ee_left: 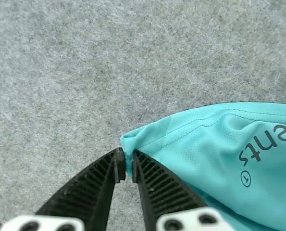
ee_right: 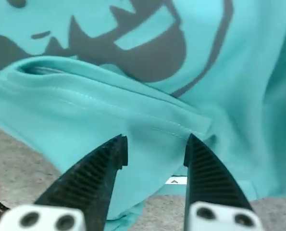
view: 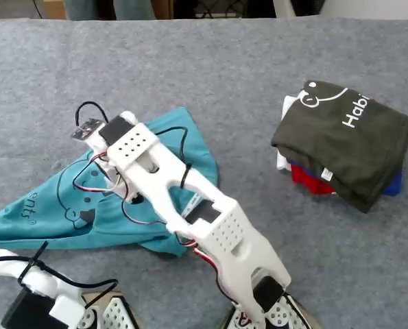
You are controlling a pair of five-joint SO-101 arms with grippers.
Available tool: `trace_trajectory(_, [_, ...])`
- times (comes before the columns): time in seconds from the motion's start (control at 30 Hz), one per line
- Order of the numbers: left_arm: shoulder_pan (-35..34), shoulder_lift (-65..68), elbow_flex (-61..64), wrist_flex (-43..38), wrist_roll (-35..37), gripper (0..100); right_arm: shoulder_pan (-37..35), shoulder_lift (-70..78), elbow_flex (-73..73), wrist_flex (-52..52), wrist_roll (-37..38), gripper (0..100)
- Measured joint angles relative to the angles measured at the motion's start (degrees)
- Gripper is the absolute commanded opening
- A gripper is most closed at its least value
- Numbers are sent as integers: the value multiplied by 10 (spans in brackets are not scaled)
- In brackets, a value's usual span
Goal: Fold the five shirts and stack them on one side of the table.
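Note:
A teal shirt (view: 87,205) with a dark printed design lies crumpled on the left of the grey table. In the left wrist view my left gripper (ee_left: 126,166) is shut on one corner of the teal shirt (ee_left: 205,144), pinching its hem. My right arm (view: 210,226) stretches from the front edge over the shirt's middle. There my right gripper (ee_right: 156,149) stands open just above a stitched fold of the teal shirt (ee_right: 147,96), one finger on each side of it. A stack of folded shirts (view: 344,147) sits at the right, a dark olive one on top.
Red, blue and white folded shirts (view: 306,179) show under the olive one. The left arm's base (view: 32,305) stands at the front left corner. Bare grey felt (view: 210,68) covers the back and middle of the table.

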Motion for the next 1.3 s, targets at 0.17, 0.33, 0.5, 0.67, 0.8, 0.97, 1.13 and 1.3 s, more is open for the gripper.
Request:
trace_trajectory(0.17, [0, 0, 0, 0, 0, 29, 27, 27, 0, -1, 0, 201])
trace_trajectory(0.33, [0, 0, 0, 0, 0, 29, 33, 35, 0, -12, 0, 201])
trace_trajectory(0.5, [0, 0, 0, 0, 0, 29, 33, 35, 0, -12, 31, 201])
trace_trajectory(0.67, [0, 0, 0, 0, 0, 29, 33, 35, -12, -15, 35, 198])
trace_trajectory(0.8, [0, 0, 0, 0, 0, 29, 33, 35, -26, -15, 36, 92])
trace_trajectory(0.97, [0, 0, 0, 0, 0, 29, 33, 35, -26, -15, 37, 65])
trace_trajectory(1.13, [0, 0, 0, 0, 0, 29, 33, 35, -26, -15, 37, 64])
trace_trajectory(1.3, [0, 0, 0, 0, 0, 29, 33, 35, -55, -4, 37, 23])
